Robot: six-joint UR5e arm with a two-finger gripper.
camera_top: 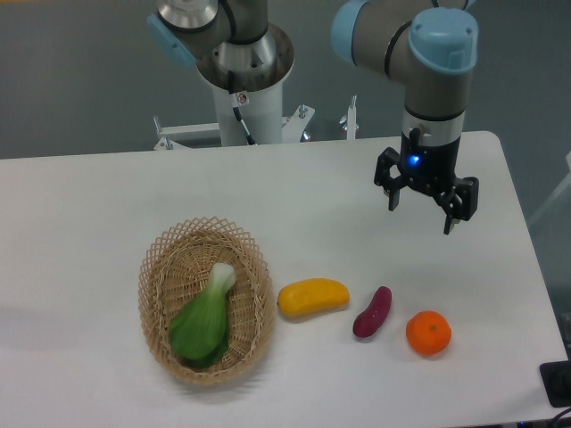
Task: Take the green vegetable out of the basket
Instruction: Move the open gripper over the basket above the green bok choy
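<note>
Hovering gripper, jaws spread wide, holding nothing | green vegetable lying in basket | gripper well apart from basket

Arm upright, wrist vertical; claw pointing down, fingers apparently spread, empty.

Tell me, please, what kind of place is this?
Probably a robotics lab or test bench. A robot arm with an open pincer hangs over a plain white table, where produce is laid out: a green vegetable in a basket and an orange.
</note>
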